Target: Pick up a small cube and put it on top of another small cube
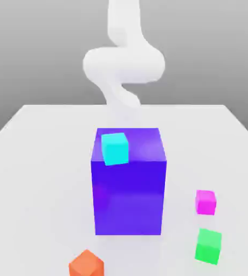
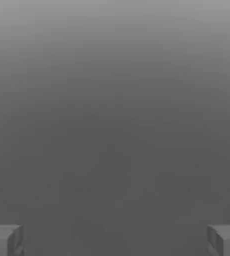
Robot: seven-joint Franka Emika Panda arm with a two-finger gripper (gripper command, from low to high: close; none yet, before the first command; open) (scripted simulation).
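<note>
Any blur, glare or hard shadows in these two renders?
Exterior view: the arm is washed-out white against grey; the big blue block looks glossy; no hard shadows on the table. Hand view: smooth grey gradient, the gripper fingertips sharp.

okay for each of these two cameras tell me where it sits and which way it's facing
Exterior view: off the arm, above the white table, looking across the big blue block at the white arm.
Hand view: on the hand, facing blank grey; two grey fingertips of the open claw show.
Shared: I see nothing common.
</note>
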